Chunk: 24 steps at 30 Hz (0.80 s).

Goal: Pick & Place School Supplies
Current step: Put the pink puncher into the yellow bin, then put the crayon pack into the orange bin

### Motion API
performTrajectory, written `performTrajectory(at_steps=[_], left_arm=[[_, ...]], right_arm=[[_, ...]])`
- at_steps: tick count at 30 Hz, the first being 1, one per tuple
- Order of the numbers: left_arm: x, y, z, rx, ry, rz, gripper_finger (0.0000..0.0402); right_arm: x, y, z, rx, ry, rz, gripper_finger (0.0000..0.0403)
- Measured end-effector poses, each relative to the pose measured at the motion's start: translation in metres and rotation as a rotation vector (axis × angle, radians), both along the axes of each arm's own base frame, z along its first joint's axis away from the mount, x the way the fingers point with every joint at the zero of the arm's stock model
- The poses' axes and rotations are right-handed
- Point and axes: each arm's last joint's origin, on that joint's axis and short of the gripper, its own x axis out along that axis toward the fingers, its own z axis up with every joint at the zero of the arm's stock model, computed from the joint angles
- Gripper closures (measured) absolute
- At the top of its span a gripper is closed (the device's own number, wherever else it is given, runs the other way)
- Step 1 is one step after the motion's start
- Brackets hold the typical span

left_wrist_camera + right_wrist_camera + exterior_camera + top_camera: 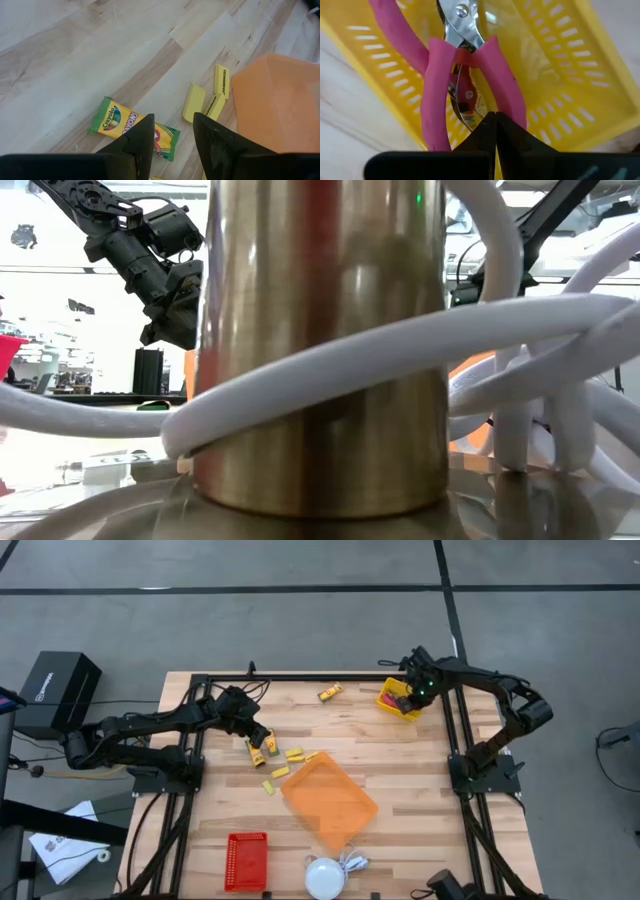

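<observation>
Pink-handled pliers (435, 85) lie in the yellow slotted bin (560, 60) at the far right of the table (392, 703). My right gripper (495, 122) points down into this bin, shut, its tips between the two pink handles. My left gripper (172, 135) hangs open above a yellow-and-green crayon packet (120, 120) that lies flat on the wood at the table's left middle (257, 748). A second packet (330, 693) lies near the far edge. Small yellow blocks (193, 101) lie beside the orange tray (280, 100). My right gripper's shut fingertips (485, 131) stand from above by the metal part (467, 102) between the pliers' pink handles. I cannot tell whether they touch it; nothing shows between the fingers.
The orange tray (328, 798) lies at the table's middle. A red bin (246, 860) and a white dome with a cord (324, 878) stand at the near edge. In the low view a brass-coloured cylinder (320, 330) and white cord (420, 340) block most of the sight.
</observation>
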Motion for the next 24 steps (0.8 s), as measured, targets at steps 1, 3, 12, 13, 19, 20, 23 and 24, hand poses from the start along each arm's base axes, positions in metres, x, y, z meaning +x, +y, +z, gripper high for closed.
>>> performTrajectory(at_steps=[1,3,12,13,19,20,23,24], left_arm=[[0.000,0.000,0.000,-0.001,0.000,0.000,0.0270],[0.000,0.000,0.000,-0.003,-0.001,0.001,0.0270],[0.000,0.000,0.000,-0.006,-0.001,0.001,0.0270],[0.000,0.000,0.000,-0.006,-0.001,0.001,0.0270],[0.000,0.000,0.000,-0.010,-0.001,0.002,0.0270],[0.000,0.000,0.000,-0.009,-0.001,0.002,0.0270],[0.001,0.000,0.001,-0.012,-0.020,-0.015,0.0270],[0.002,0.000,0.002,-0.011,-0.042,-0.027,0.0270]], right_arm=[[0.001,0.000,0.000,-0.009,0.008,0.000,0.0403],[0.003,0.000,0.001,-0.031,0.026,-0.001,0.0403],[0.008,-0.019,0.014,-0.177,-0.035,-0.050,0.0403],[0.007,-0.019,0.014,-0.170,-0.038,-0.054,0.0403],[0.006,-0.018,0.014,-0.114,-0.109,-0.056,0.0403],[0.007,-0.018,0.016,-0.111,-0.135,-0.049,0.0403],[0.012,-0.018,0.024,-0.126,-0.242,-0.030,0.0403],[0.014,-0.018,0.027,-0.137,-0.282,-0.032,0.0403]])
